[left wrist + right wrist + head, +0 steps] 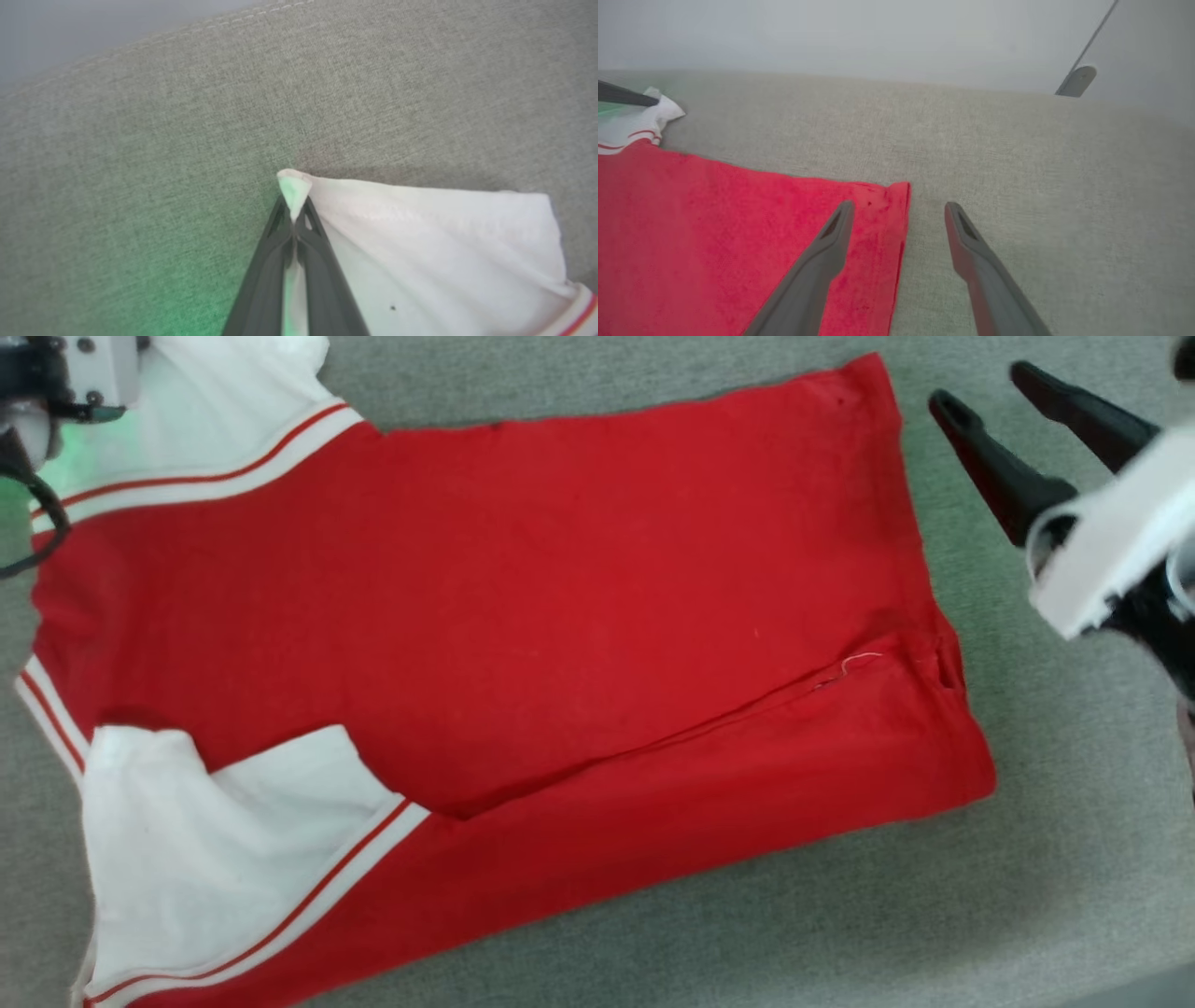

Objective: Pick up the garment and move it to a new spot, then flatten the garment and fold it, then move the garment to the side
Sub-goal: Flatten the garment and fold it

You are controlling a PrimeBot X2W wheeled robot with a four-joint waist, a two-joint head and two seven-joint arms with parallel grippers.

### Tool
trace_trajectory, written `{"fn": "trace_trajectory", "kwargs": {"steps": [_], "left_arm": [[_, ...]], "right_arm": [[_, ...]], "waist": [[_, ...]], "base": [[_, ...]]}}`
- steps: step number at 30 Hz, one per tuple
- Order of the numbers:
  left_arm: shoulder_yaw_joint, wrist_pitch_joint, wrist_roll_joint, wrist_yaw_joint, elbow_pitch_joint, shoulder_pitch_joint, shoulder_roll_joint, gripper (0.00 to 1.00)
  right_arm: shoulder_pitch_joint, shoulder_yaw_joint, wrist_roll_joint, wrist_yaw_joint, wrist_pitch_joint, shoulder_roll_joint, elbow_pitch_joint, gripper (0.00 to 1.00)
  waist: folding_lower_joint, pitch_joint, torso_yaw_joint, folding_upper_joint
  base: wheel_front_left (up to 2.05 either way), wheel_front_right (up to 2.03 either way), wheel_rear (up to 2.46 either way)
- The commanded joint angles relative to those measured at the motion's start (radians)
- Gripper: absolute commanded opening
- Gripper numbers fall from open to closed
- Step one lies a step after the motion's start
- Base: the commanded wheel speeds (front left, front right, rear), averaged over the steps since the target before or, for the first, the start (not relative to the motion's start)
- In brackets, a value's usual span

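Plainly, the left pincer [293,212] is clamped tight on the tip of the far white sleeve [420,242], with a pinch of cloth poking out past its fingertips. The right pincer [900,207] stands wide open and holds nothing. It is still in the air just outside the far hem corner of the garment [560,569], both fingers over the bare grey woven surface [1027,803].

Outward from there, the garment lies flat with its long axis running across the head view, sleeves and neck toward the robot's left and hem toward its right. Each arm therefore sits at its own end of the far edge. The near long side looks turned in over the body. I judge the coming move turns on the right pincer closing on that corner, which is not yet between its fingers.
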Motion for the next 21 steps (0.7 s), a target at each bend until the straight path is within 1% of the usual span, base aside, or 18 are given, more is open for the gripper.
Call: {"fn": "trace_trajectory", "kwargs": {"steps": [1,5,10,16,17,18,21], "left_arm": [[-0.021,0.006,0.001,-0.002,0.022,0.06,-0.014,0.0],[-0.018,-0.008,-0.003,-0.018,0.035,0.054,-0.028,0.0],[-0.016,-0.021,-0.004,-0.034,0.051,0.046,-0.044,0.0],[-0.01,-0.03,-0.01,-0.05,0.072,0.032,-0.064,0.0],[-0.009,-0.031,-0.012,-0.05,0.075,0.031,-0.068,0.0],[-0.007,-0.033,-0.015,-0.051,0.079,0.031,-0.071,0.0],[0.001,-0.04,-0.024,-0.06,0.087,0.03,-0.078,0.0]], "right_arm": [[-0.04,0.018,0.017,0.0,0.033,0.0,0.04,1.0],[-0.161,0.063,0.049,0.0,0.125,0.0,0.185,1.0],[-0.273,0.118,0.092,0.0,0.2,0.011,0.373,1.0],[-0.352,0.195,0.141,0.0,0.264,0.03,0.527,1.0],[-0.358,0.215,0.15,0.0,0.274,0.028,0.544,0.4],[-0.361,0.232,0.162,0.0,0.282,0.028,0.555,0.0],[-0.373,0.273,0.198,0.0,0.302,0.018,0.579,0.0]], "waist": [[0.0,0.007,0.01,0.0],[0.0,0.013,0.022,0.0],[0.0,0.022,0.035,0.0],[0.0,0.03,0.048,0.0],[0.0,0.03,0.05,0.0],[0.0,0.03,0.051,0.0],[0.0,0.027,0.057,0.0]], "base": [[0.0,0.0,0.0],[0.0,0.0,0.0],[0.0,0.0,0.0],[0.0,0.0,0.0],[0.0,0.0,0.0],[0.0,0.0,0.0],[0.0,0.0,0.0]]}}
